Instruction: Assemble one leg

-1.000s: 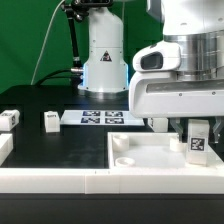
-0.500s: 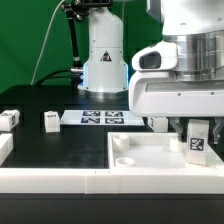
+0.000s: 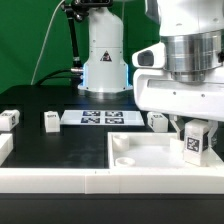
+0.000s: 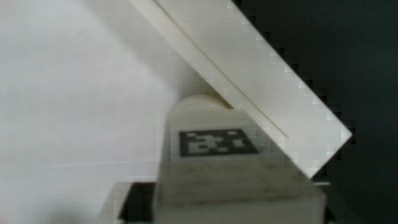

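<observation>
My gripper [image 3: 195, 132] is shut on a leg [image 3: 195, 144], a short white post with a black-and-white tag. It holds the leg slightly tilted, low over the right part of the large white rimmed panel [image 3: 135, 152]. In the wrist view the leg [image 4: 217, 150] fills the lower middle between my gripper [image 4: 222, 205] fingers. Its tip is close to the panel's raised rim [image 4: 249, 70] near a corner. Whether the leg touches the panel is hidden.
Three other legs lie on the black table: one at the exterior view's far left [image 3: 8, 119], one beside it [image 3: 51, 120], one just behind the panel [image 3: 157, 121]. The marker board [image 3: 98, 117] lies at the back, before the robot base [image 3: 103, 60].
The gripper has turned with the leg. The leg still sits a bit tilted and low over the panel.
</observation>
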Available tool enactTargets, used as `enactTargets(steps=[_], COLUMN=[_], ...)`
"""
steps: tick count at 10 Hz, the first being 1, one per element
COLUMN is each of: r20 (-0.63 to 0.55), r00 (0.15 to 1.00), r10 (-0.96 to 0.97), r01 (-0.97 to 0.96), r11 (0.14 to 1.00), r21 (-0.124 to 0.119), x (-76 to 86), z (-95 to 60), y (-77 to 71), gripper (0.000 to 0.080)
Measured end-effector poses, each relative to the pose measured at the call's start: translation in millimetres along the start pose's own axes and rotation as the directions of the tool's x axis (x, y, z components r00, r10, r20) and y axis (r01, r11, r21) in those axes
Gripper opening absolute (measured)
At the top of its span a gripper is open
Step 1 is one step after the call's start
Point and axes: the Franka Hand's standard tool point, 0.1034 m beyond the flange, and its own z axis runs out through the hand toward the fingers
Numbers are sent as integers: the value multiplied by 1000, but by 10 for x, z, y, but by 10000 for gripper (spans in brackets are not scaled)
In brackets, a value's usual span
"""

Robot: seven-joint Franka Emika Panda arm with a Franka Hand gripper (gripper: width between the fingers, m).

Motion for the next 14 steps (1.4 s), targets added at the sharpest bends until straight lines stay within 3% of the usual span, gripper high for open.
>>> enactTargets(steps=[2,6,9,10,11,12,13,14], r20=[-4,6,24,23,21,22,16,10], r00=[982,821,733,747,795,809,865,931], r10=[190,571,679,664,606,588,501,365], r01=[-190,-571,-680,-664,-606,-588,-501,-366], r11=[982,821,733,747,795,809,865,931], r21=[5,20,20,20,20,18,18,17], x=[5,1,-13,-13,-10,-20,-30,-44], z=[6,8,11,17,25,27,29,32], y=[5,5,-6,-3,0,-4,-8,-14], gripper=[293,293,298,298,483,483,607,642])
